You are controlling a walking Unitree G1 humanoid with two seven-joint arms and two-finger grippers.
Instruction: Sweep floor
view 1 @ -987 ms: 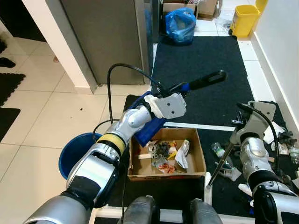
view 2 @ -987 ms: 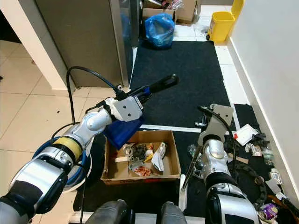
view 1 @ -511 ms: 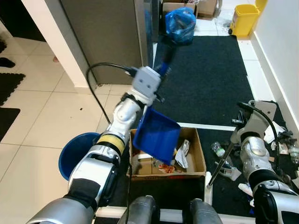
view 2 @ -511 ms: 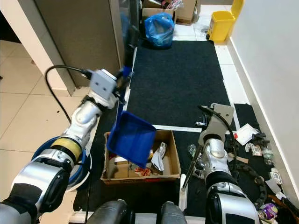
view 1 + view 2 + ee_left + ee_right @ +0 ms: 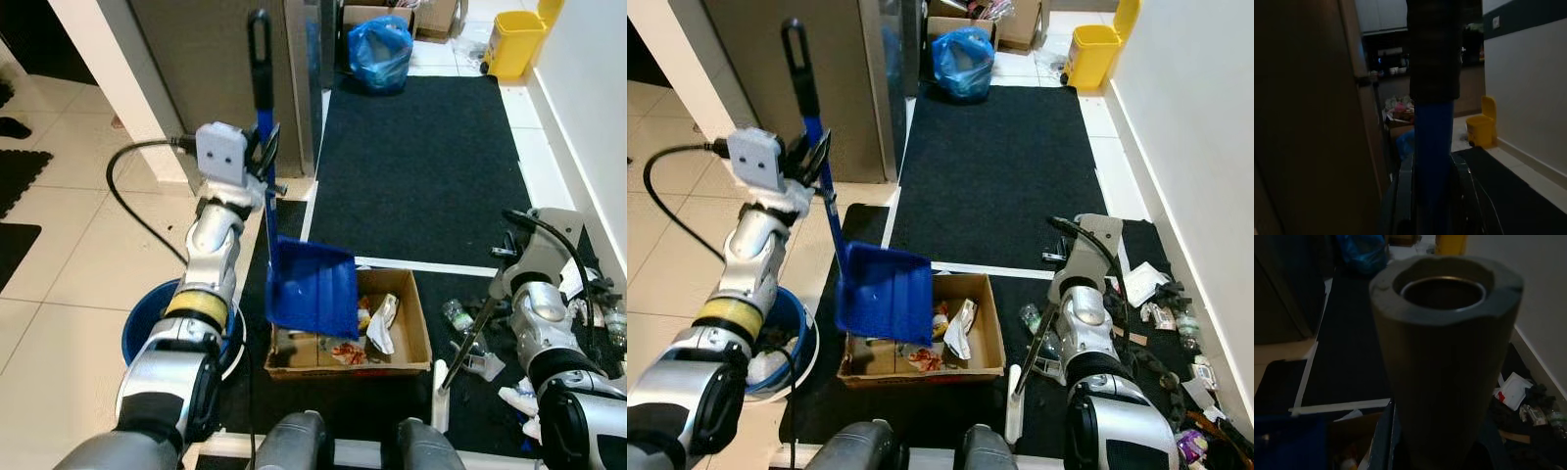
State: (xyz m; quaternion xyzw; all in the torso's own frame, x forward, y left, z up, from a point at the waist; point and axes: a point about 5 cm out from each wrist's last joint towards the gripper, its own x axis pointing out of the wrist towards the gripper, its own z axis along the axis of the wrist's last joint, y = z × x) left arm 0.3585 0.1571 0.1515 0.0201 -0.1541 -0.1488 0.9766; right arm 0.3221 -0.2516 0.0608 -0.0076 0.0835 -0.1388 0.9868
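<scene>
My left gripper is shut on the blue shaft of a long-handled dustpan. The shaft stands nearly upright, with its black grip at the top. The blue pan hangs over the left end of a cardboard box that holds scraps of litter. In the left wrist view the blue shaft runs between the fingers. At the right, my right gripper is shut on a broom stick that slants down to the dark mat. The right wrist view looks at the stick's grey hollow end.
A blue bucket sits on the tiles left of the box. Litter lies on the dark mat by the right wall. A grey cabinet stands ahead, with a blue rubbish bag and a yellow bin farther back.
My left arm has swung the dustpan's handle from pointing right to nearly upright, and the pan has swung from above the box's back left corner to hang over its left end. The right arm stayed put.
</scene>
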